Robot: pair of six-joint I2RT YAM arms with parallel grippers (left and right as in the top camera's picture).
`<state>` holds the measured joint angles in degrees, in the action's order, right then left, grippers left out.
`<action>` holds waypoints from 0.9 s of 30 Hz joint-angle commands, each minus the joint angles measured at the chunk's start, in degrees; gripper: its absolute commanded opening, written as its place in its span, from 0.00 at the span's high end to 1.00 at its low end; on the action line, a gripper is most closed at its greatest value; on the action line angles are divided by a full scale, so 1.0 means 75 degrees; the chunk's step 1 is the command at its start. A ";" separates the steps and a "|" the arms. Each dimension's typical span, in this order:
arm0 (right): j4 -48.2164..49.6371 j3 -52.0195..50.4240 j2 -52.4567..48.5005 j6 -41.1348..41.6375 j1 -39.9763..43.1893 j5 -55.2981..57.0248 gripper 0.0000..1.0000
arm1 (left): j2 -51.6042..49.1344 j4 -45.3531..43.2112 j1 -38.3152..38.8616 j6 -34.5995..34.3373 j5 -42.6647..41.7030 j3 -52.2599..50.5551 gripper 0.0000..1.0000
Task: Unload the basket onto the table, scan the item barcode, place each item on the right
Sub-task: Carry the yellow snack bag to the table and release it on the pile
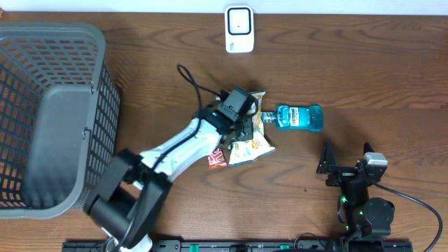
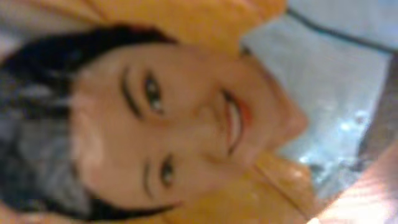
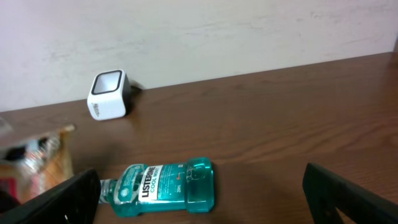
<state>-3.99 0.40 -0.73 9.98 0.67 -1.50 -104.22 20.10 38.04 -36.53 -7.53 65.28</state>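
The left end effector [image 1: 246, 120] was closed at mid-worktop over a small heap of snacks, apparently pinching the yellow snack packet [image 1: 256, 142]. Its wrist camera was filled by a blurred smiling face printed on the wrapper, and none of its own fingers could be seen. That closeness suggested a grip on the wrapper rather than a mere touch. The barcode scanner [image 1: 239, 29] stood upright at the far edge of the worktop [image 1: 364, 70], well apart from the packet and almost straight ahead of the left arm. Any presentation of the barcode would likely mean carrying the packet forward and away from the robot.

The left arm was plainly nearer both the packet and the scanner. The packet's long axis could not be read, because the arm covered part of it, and no barcode showed in any view. A mouthwash bottle [image 1: 299, 117] lay on its side just beside the heap, its long axis running left to right and its cap end toward the packets. The right end effector [image 1: 346, 157] waited near the front edge with its jaws spread wide, holding nothing and facing the bottle. A grey basket [image 1: 42, 112] sat at far left.
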 commanded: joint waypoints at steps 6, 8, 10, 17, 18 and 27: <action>-0.0026 -0.0012 0.0015 -0.0085 -0.0029 0.0038 0.01 | -0.0099 -0.0044 0.0207 -0.0283 0.0157 0.0070 0.92; -0.0026 -0.0012 0.0015 -0.0087 -0.0032 0.0038 0.01 | -0.0099 -0.0082 0.0326 -0.0242 0.0157 0.0070 0.93; -0.0026 -0.0012 0.0015 -0.0087 -0.0032 0.0041 0.01 | -0.0090 -0.0297 0.0530 0.0111 0.0157 0.0070 0.93; -0.0026 -0.0012 0.0015 -0.0087 -0.0032 0.0038 0.01 | -0.0090 -0.0749 0.1119 0.1131 0.0204 0.0070 0.93; -0.0026 -0.0012 0.0015 -0.0085 -0.0032 0.0041 0.01 | -0.0090 -0.0726 0.1154 0.1125 0.0382 0.0070 0.93; -0.0026 -0.0012 0.0015 -0.0087 -0.0032 0.0041 0.01 | -0.0093 -0.0691 0.1204 0.1131 0.0863 0.0070 0.92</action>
<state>-4.01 0.40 -0.73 9.98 0.67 -1.50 -104.57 15.07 47.05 -29.50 -2.55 65.28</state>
